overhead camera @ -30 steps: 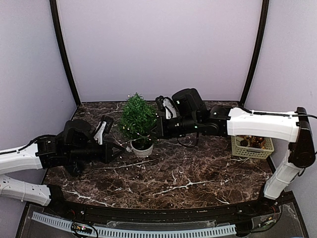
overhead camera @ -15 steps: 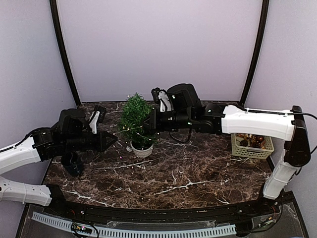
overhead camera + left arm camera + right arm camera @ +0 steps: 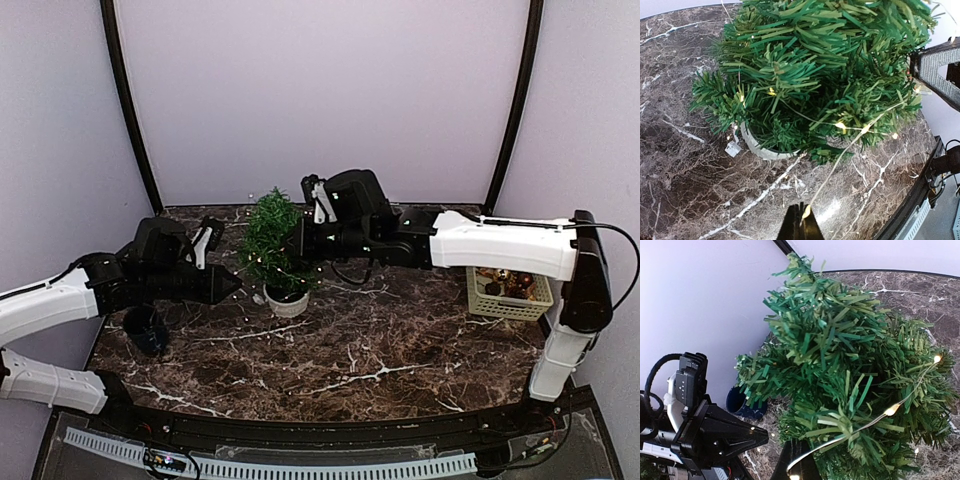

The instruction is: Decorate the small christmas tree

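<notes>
1. The small christmas tree (image 3: 275, 238) stands in its white pot (image 3: 287, 303) at the middle back of the marble table (image 3: 400, 370).
2. The left gripper (image 3: 801, 225) has its jaws clenched on the light string (image 3: 863, 129), drawing it out low on the tree's left, likely to keep it taut.
3. The right gripper (image 3: 799, 465) pinches the same string close against the branches on the opposite side, seemingly to drape it around.

Both arms up!
Your left gripper (image 3: 236, 287) has stayed above the table (image 3: 400, 350); your right gripper (image 3: 296, 240) has climbed toward the top of the small christmas tree (image 3: 272, 235).
</notes>
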`<state>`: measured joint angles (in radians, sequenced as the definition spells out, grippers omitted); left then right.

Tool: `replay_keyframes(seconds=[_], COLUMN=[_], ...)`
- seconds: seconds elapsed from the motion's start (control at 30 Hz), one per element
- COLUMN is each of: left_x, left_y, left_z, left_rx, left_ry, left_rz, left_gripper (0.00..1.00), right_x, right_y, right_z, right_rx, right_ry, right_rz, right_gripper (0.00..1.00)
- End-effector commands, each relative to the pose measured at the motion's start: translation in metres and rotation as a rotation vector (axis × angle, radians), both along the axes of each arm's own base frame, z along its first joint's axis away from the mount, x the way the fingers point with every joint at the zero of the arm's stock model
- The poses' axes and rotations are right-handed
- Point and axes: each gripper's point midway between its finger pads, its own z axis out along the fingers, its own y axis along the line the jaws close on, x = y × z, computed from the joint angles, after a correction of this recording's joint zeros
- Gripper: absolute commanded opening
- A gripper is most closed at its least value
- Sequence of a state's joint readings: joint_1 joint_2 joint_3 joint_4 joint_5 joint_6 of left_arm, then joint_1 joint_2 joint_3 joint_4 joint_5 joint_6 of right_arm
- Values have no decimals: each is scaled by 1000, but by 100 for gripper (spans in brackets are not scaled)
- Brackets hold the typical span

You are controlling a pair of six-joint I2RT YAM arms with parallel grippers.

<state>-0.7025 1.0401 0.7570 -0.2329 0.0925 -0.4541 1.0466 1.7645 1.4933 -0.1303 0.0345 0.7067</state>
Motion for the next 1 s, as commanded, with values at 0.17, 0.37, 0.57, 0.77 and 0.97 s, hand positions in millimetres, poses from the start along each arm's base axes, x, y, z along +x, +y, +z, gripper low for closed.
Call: replay_keyframes(seconds=[0.17, 0.37, 0.57, 0.77, 0.97], left_x=[7, 8, 6, 6, 6], left_y=[-6, -8, -15, -15, -13], left_z=[1, 1, 14, 11, 9], left_rx=[-27, -39, -93, -102, -102], left_ry=[12, 25, 18, 39, 44], left_rz=[-23, -27, -52, -51, -40], left_gripper=[0, 0, 0, 0, 0], right_x=[6, -7, -33, -64, -110], right_y=[-7, -22, -43, -67, -56], right_z=[-2, 18, 31, -6, -66], right_rx=[-41, -10, 21, -37, -76], right_ry=[-38, -65, -96, -105, -62], right_rz=[-40, -13, 48, 63, 160], right_gripper=[7, 27, 54, 72, 76])
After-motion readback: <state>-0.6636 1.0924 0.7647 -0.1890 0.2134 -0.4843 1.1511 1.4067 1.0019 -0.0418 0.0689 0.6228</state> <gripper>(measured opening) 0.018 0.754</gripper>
